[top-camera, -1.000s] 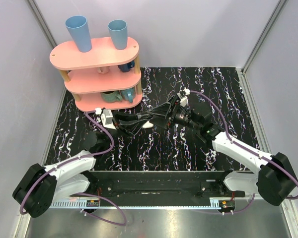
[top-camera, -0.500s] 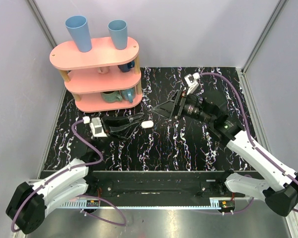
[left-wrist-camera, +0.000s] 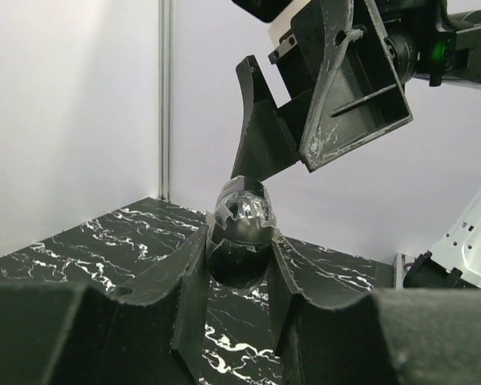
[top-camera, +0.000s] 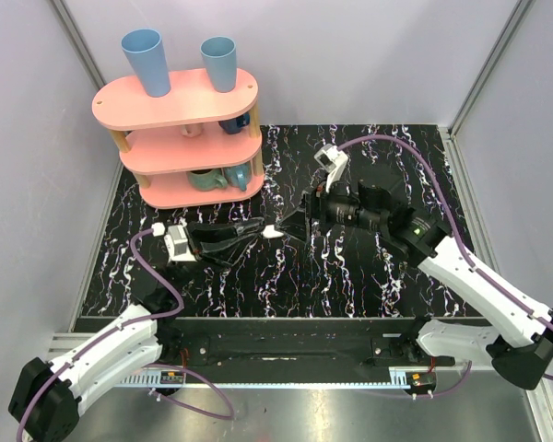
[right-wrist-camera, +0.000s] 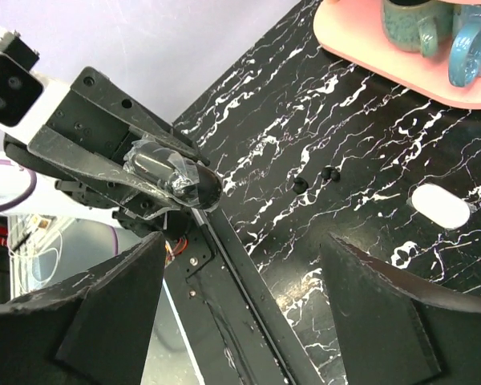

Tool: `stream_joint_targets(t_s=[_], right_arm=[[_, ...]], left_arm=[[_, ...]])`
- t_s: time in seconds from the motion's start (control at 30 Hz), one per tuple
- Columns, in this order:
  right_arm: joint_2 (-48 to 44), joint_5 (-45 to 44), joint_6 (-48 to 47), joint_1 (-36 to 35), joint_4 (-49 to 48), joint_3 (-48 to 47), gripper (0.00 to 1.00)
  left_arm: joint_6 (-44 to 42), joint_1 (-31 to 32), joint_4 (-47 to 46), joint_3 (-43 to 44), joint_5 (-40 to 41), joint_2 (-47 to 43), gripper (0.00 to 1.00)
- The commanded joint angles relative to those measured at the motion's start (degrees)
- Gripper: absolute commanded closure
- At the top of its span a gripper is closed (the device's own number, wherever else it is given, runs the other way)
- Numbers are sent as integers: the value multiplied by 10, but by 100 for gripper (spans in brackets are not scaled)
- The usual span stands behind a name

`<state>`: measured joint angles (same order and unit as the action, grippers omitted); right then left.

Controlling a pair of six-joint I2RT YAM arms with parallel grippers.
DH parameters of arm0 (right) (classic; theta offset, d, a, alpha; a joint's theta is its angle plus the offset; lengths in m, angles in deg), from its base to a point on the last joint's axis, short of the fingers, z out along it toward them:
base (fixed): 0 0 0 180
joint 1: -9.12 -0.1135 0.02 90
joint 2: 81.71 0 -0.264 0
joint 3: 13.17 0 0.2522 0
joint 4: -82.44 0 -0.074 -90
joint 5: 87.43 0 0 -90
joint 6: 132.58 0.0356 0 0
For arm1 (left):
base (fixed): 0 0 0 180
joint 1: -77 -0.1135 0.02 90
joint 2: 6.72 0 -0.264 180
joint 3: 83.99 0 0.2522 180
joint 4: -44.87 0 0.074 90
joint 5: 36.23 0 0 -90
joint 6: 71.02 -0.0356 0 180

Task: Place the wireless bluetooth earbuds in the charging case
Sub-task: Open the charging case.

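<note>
A white oval piece lies on the black marbled table; it also shows in the right wrist view (right-wrist-camera: 440,206). My left gripper (top-camera: 256,226) hovers just left of the white piece. It is shut on the dark glossy rounded charging case, wrapped in clear film, which the right wrist view also shows (right-wrist-camera: 172,178). My right gripper (top-camera: 293,224) is wide open and empty (right-wrist-camera: 240,313), just right of the case. No white earbuds are in view.
A pink three-tier shelf (top-camera: 175,103) stands at the back left, with two blue cups (top-camera: 146,61) on top and mugs (right-wrist-camera: 409,18) on the lower tiers. Two small black studs (right-wrist-camera: 300,185) sit on the table near the white piece. A black rail (top-camera: 286,336) runs along the near edge.
A second ago both grippers met at the case. Both then drew back, the left keeping the case. The right gripper has now come back beside the case; the left has barely moved.
</note>
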<state>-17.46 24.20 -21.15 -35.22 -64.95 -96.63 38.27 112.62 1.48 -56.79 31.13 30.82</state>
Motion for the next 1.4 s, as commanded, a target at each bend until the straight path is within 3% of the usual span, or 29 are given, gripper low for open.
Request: stream_joint_targets(t_s=[0.0, 0.67, 1.37], right_arm=[[12, -5, -32, -16, 0, -28, 15], [53, -3, 12, -32, -52, -26, 14], [52, 22, 20, -43, -71, -16, 15]], left_arm=[[-4, 1, 2, -2, -4, -7, 100], [20, 1, 2, -2, -35, -21, 100], [14, 1, 10, -4, 0, -31, 100]])
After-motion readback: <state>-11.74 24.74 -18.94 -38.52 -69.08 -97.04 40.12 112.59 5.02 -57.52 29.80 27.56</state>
